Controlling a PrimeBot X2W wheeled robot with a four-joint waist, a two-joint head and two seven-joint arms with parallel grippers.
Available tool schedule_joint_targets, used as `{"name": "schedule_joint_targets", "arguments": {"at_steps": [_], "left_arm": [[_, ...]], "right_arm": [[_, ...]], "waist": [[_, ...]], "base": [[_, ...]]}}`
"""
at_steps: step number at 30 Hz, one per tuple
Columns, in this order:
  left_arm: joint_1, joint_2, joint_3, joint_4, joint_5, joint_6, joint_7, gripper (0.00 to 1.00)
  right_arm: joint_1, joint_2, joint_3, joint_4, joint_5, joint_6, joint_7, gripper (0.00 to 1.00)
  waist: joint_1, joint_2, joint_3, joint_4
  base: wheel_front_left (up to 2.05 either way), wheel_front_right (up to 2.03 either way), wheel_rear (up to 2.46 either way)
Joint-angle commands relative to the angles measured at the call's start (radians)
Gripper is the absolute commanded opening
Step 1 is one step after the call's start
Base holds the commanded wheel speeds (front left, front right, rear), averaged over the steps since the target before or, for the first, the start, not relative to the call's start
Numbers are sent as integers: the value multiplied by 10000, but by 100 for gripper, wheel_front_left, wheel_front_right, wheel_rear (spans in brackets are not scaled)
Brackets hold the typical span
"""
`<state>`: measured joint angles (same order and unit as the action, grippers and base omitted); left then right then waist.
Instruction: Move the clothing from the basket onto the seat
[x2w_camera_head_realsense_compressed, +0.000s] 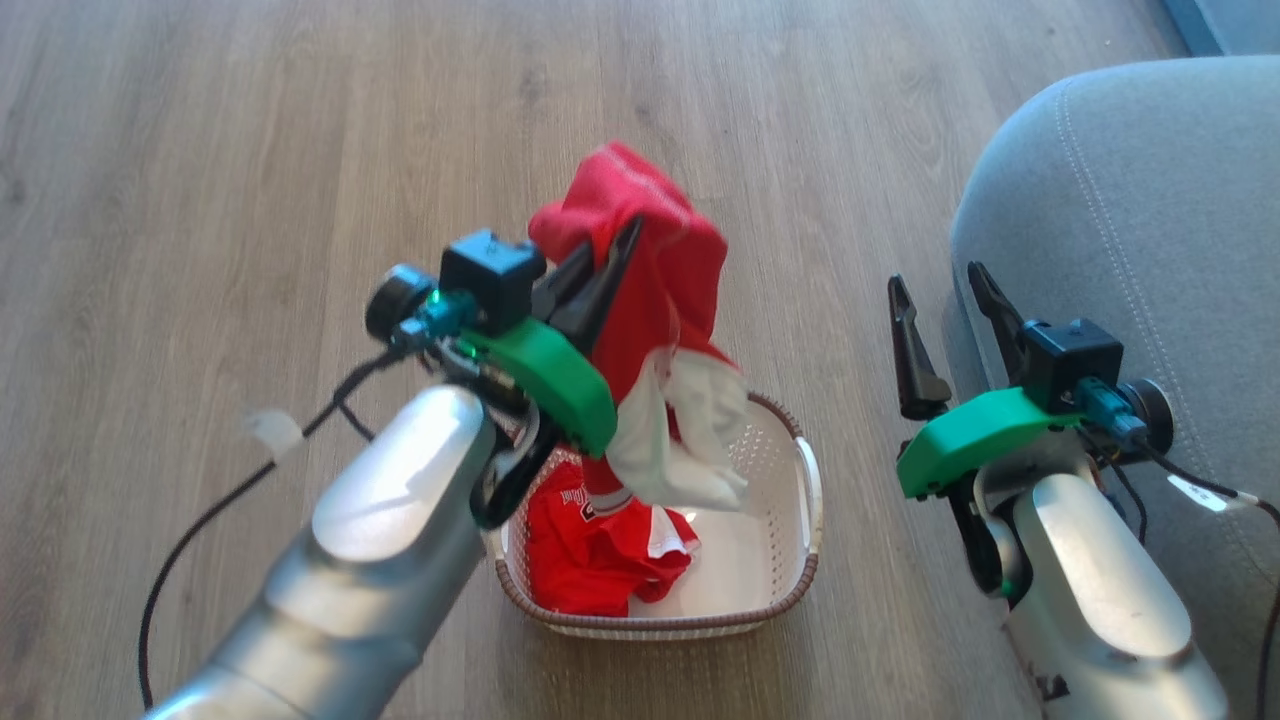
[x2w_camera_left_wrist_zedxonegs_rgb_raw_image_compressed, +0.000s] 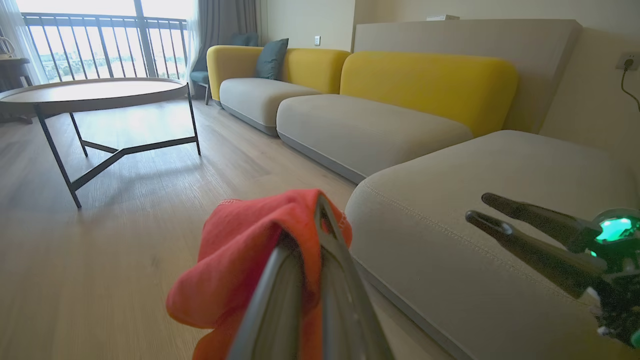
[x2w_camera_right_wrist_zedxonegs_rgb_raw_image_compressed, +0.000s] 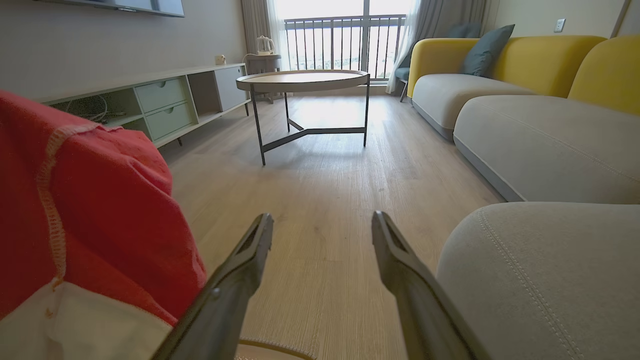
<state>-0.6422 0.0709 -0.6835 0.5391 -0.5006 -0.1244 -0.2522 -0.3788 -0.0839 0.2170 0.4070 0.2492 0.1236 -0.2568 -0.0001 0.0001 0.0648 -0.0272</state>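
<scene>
The left gripper, clamped tight on a red garment, holds it above the basket. A second jersey lies inside. The right gripper gapes empty at 3 o'clock, beside the seat. The garment's dangling hem could catch the basket and tip it.

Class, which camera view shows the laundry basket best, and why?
Head view: looks down into the basket, showing rim and perforated wall. Right wrist view catches perhaps a rim sliver at its bottom edge; left wrist view faces the seat.
</scene>
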Motion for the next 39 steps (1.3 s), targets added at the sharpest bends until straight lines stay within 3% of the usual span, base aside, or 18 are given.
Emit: {"name": "schedule_joint_targets", "arguments": {"at_steps": [1,13,25,39], "left_arm": [[-933,41,475,-548,89,-63,-95,0],[-2192,-23,512,-1236,70,-63,-95,0],[-2291,-124,481,-1296,-40,-63,-95,0],[-2192,-195,116,-1420,-97,-63,-95,0]], "right_arm": [[-65,-14,170,-266,107,71,-49,100],[190,35,218,-271,218,71,-49,100],[3,102,424,-794,340,71,-49,100],[-1054,202,2585,-2287,960,71,-49,100]], "waist": [[1,-1,-83,20],[1,-1,-233,-35],[1,-1,-164,-135],[1,-1,35,162]], "base": [[0,0,0],[0,0,0],[0,0,0],[0,0,0]]}}
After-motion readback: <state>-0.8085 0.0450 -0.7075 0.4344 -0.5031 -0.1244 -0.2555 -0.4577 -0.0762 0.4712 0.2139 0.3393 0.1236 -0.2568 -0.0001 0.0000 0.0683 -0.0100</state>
